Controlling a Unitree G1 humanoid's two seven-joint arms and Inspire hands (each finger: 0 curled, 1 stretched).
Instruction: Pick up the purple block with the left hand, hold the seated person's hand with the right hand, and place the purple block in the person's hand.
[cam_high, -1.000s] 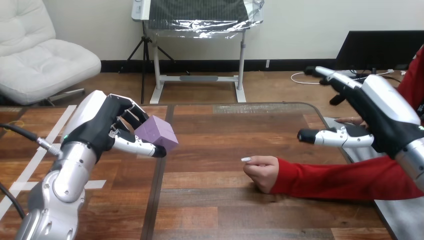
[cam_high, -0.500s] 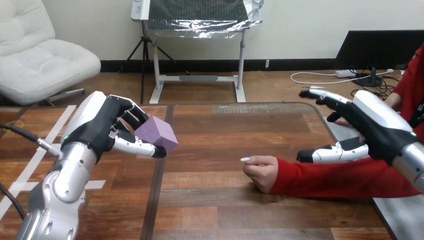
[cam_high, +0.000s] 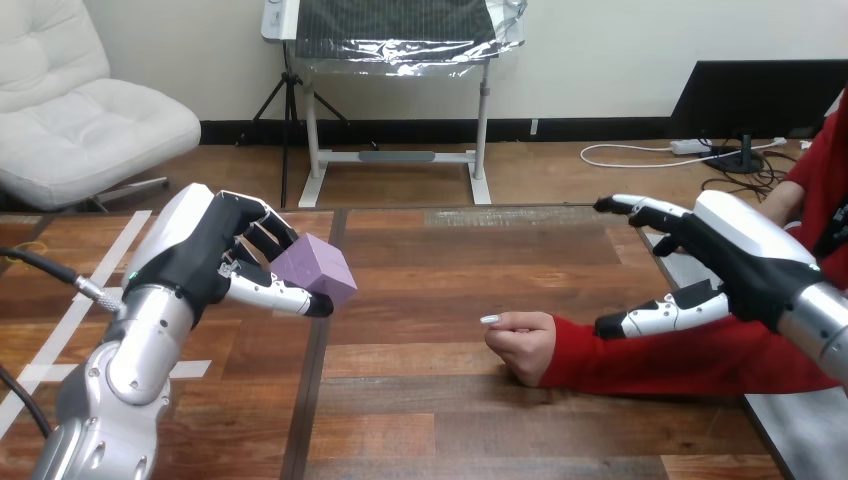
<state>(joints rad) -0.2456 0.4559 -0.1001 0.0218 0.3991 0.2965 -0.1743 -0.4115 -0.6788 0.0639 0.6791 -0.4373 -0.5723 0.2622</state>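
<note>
My left hand (cam_high: 200, 255) is up off the wooden table (cam_high: 420, 420) at the left of the head view. Its fingers and thumb are curled round the purple block (cam_high: 318, 268), which sits tilted in that grasp, one corner pointing toward the middle of the table. The silver left forearm (cam_high: 130, 370) rises from the bottom left corner.

My right hand (cam_high: 745, 260) is at the far right, spread wide and holding nothing. Its fingers (cam_high: 640, 210) reach out to the left and its thumb (cam_high: 655, 318) hangs lower, just over the person's red sleeve (cam_high: 680, 365). I cannot tell whether the thumb touches the sleeve.

The person's hand (cam_high: 525, 345) rests on the table near the centre as a loose fist. It lies well apart from the block and to the left of my right hand.
</note>
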